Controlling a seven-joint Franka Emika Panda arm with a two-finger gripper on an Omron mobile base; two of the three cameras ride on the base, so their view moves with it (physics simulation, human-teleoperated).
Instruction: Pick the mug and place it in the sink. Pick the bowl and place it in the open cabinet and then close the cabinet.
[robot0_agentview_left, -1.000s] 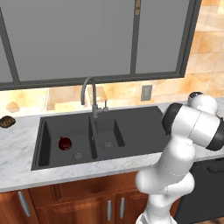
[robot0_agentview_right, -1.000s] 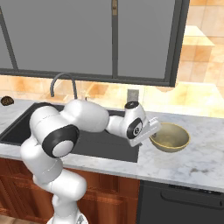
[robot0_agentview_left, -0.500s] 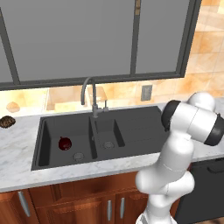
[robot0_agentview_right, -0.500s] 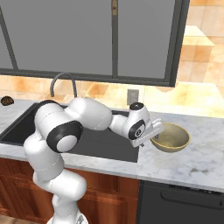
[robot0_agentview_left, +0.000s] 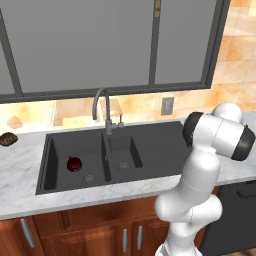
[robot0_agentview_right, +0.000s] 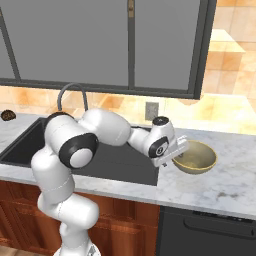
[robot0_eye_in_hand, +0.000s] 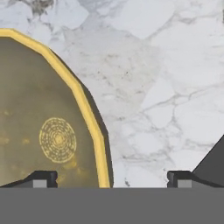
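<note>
With the mug (robot0_agentview_left: 74, 163) in the sink (robot0_agentview_left: 150, 150), the released hand (robot0_agentview_right: 176, 152) straddles the bowl (robot0_agentview_right: 196, 157) rim, needing to clench next.

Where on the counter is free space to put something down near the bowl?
Bare marble lies right of the bowl, toward the counter's front edge. It is crowded on the bowl's left: the open gripper straddles its rim, beside the sink.

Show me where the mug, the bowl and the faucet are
mug (robot0_agentview_left: 74, 163), left base view, its dark red side.
bowl (robot0_agentview_right: 196, 155), right base view, its olive inside.
faucet (robot0_agentview_left: 105, 111), left base view, its upright stem.
</note>
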